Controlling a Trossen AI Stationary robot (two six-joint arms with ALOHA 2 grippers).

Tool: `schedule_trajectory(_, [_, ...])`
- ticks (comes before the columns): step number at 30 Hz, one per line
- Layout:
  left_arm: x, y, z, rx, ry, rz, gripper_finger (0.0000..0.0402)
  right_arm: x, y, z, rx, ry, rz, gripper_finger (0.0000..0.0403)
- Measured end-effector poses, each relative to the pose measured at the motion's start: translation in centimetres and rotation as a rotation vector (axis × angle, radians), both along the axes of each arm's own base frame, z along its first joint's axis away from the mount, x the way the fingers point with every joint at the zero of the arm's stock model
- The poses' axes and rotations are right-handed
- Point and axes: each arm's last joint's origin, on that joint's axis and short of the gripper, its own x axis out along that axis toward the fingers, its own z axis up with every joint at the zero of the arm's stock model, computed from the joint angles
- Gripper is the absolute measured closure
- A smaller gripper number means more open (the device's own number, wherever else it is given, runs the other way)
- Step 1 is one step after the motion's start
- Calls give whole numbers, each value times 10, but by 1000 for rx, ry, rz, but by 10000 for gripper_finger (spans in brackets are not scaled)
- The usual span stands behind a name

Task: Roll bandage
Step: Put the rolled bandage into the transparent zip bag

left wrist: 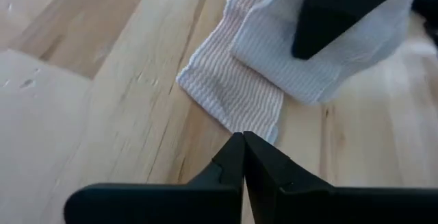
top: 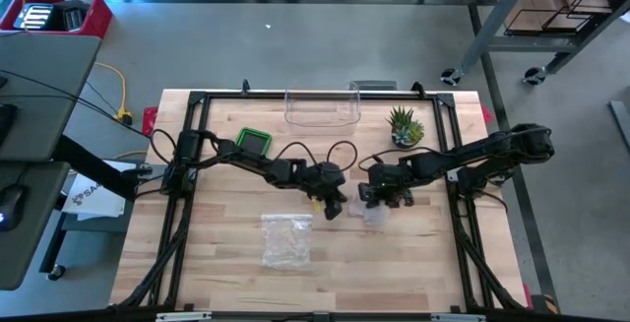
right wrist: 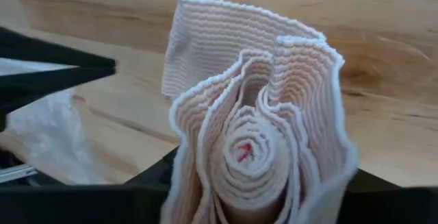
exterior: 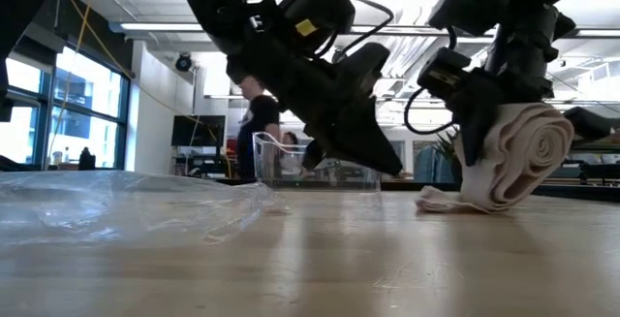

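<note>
At the middle of the pale wooden table, the loosely rolled beige ribbed elastic bandage is seen standing on edge, its spiral of layers and a small red mark at the core shown plainly in the right wrist view. The roll is straddled by the right gripper, whose dark fingers are held part open on either side of it, so the jaws are not yet clamped on the bandage. A loose tail of the bandage is laid flat on the wood, running from the roll toward the left gripper. That left gripper's fingers are brought fully together, tip against tip, right at the free end of the tail; whether fabric is pinched between them cannot be told. In the high view the two grippers are found just beside each other, left gripper and right gripper. A crumpled clear plastic bag is lying nearer and to the left. At the far edge, a clear plastic bin, a small green potted succulent and a green-rimmed square object are set.
</note>
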Motion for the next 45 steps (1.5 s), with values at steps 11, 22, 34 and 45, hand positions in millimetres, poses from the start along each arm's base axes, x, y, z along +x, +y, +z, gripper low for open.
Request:
schedule_trajectory(11, [-4, -1, -4, -2, 48, -67, 401, 3, 1, 7, 4, 4, 14, 203])
schedule_trajectory(22, [-4, -2, -4, 3, 51, -74, 401, 2, 7, 9, 50, 38, 41, 201])
schedule_trajectory(34, [-3, -1, -3, -5, 44, -62, 401, -1, 35, 10, 137, 74, 11, 201])
schedule_trajectory(45, [-3, 2, 2, -63, 19, -118, 401, -8, 34, 6, -43, 116, -135, 363])
